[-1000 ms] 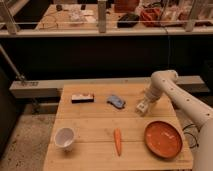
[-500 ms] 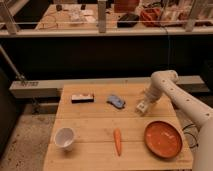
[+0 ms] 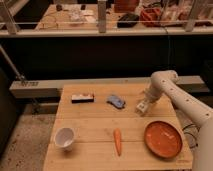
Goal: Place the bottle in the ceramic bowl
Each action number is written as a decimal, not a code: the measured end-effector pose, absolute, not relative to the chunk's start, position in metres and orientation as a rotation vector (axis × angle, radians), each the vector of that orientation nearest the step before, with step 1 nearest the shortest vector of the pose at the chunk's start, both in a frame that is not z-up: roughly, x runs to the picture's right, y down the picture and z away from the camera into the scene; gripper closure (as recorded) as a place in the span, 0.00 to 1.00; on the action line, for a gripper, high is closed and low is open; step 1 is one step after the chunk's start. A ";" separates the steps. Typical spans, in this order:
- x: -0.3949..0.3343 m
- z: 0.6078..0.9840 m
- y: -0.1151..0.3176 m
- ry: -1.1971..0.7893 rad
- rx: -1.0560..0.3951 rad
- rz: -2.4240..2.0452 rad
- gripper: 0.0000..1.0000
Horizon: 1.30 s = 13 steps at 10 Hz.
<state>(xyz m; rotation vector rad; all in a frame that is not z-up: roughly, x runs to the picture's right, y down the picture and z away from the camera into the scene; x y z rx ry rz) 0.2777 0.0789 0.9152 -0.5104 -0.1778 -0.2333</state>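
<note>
Currently the gripper (image 3: 144, 106) hangs low over the right rear of the table (image 3: 95, 160), jaws spread wide, empty and touching nothing. Near it, toward the table's middle, the bottle (image 3: 116, 101) lies on its side. It is small and blue, probably light thin plastic that dents and rolls, so best pinched across its middle. Well apart, at the front left, stands the white ceramic bowl (image 3: 65, 137), with 1 carrot (image 3: 117, 141) between.

White arm (image 3: 161, 82) angled down, hand (image 3: 143, 106) low right, jaws parted

Blue bottle (image 3: 116, 101) flat, orange bowl (image 3: 163, 139) apart, gripper (image 3: 143, 107) btwn.
</note>
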 end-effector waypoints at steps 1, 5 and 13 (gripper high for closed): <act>0.278 0.916 0.080 -0.178 -0.512 -0.233 0.20; 0.278 0.917 0.080 -0.180 -0.513 -0.233 0.20; 0.277 0.919 0.082 -0.184 -0.515 -0.232 0.20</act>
